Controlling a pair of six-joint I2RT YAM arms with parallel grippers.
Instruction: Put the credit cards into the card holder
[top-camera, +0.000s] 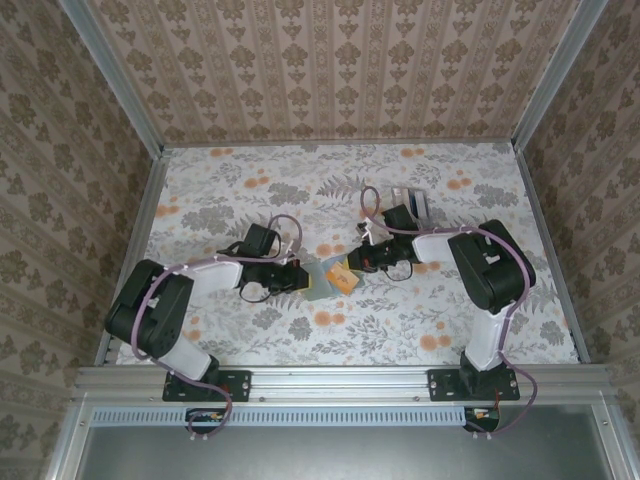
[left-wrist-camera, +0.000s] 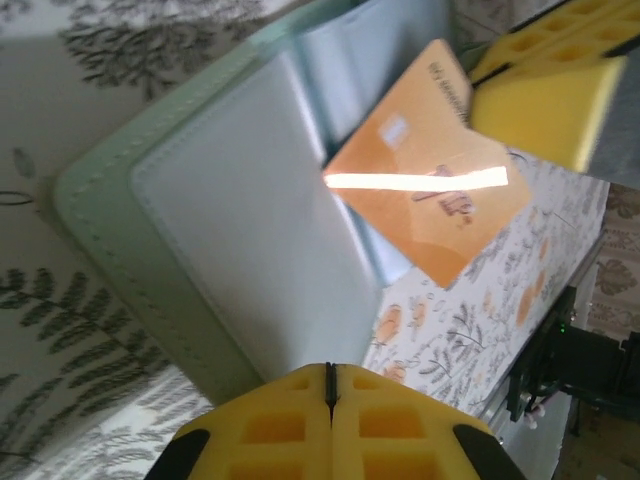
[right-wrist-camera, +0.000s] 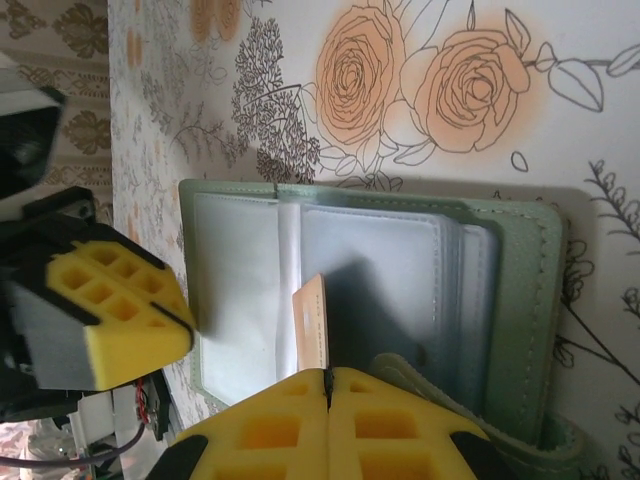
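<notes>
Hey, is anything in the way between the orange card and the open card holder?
Nothing visible. The card, pinched in the right gripper, hangs right over the open holder; the left gripper sits at its edge, off to the side.

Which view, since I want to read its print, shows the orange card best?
Left wrist: the orange card shows most of its face close up, with print and a glare stripe, against the card holder. Right wrist gives its thin edge; top external, a small orange patch.
</notes>
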